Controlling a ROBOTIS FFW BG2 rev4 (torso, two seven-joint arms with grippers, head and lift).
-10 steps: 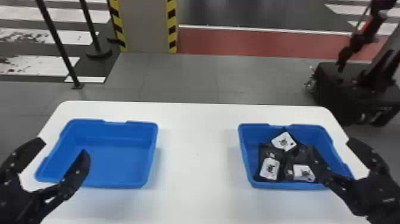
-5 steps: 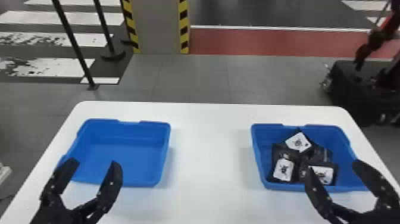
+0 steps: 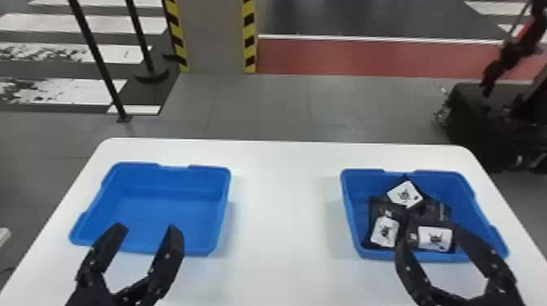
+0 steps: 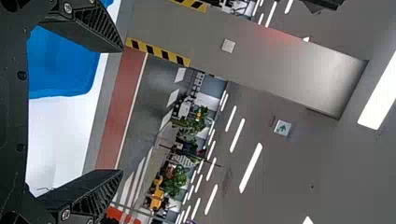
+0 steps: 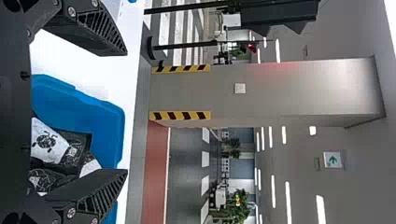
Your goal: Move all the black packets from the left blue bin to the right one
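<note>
Noting black packets (image 3: pixel 384 234) in R bin (image 3: pixel 437 175), nr rt edge of counter (image 3: pixel 285 252). Prob. light, soft, slippery; I'd pinch a dark margin off the label (image 3: pixel 405 193). L hand (image 3: pixel 147 227), R hand (image 3: pixel 430 232): both spread, empty.

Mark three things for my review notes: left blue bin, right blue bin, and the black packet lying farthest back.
Left blue bin (image 3: pixel 154 215): head view, on its bare floor.
Right blue bin (image 3: pixel 439 174): head view, on its back rim.
Black packet (image 3: pixel 404 194): head view, on its white label.
</note>
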